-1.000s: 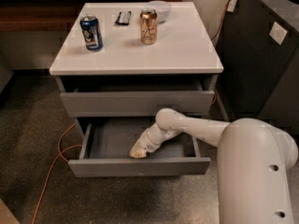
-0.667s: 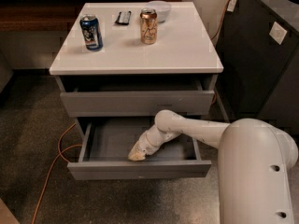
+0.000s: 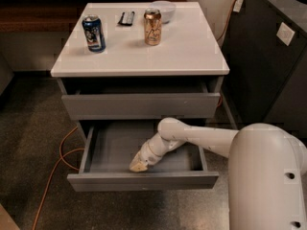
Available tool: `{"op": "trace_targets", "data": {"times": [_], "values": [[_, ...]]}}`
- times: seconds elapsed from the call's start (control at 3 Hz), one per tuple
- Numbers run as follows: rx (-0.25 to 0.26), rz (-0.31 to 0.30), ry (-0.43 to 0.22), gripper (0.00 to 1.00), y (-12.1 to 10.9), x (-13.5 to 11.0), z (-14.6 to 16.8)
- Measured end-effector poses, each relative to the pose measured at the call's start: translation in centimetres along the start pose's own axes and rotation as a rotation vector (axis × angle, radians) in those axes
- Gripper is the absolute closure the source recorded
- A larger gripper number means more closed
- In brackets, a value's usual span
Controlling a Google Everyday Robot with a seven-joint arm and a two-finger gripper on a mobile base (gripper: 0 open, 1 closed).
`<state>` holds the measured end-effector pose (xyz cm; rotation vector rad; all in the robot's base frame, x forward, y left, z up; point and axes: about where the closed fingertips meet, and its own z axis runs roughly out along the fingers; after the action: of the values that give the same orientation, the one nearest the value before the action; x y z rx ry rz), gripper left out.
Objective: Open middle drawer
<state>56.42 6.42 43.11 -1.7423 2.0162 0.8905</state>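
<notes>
One end effector (image 3: 137, 166) inside middle drawer (image 3: 110, 181), near front.

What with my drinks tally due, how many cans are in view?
2: blue can, cabinet top left; gold can, near its middle. Top drawer may hide more. The gripper is in the open middle drawer.

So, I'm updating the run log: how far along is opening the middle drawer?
Mostly done: the middle drawer stands well out from the cabinet, its grey interior exposed, while the top drawer above sits partly open. In hand: the gripper rests low inside the open drawer, just behind its front panel. Left: probably only lifting the arm clear.
</notes>
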Motion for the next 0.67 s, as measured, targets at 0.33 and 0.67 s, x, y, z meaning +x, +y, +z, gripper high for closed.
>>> {"op": "trace_targets", "data": {"times": [0.33,0.67], "values": [[-0.017,-0.007,-0.005,1.0,1.3,-0.4,0.1],[-0.032,-0.014,-0.007,1.0,2.5,-0.7,0.0]]}}
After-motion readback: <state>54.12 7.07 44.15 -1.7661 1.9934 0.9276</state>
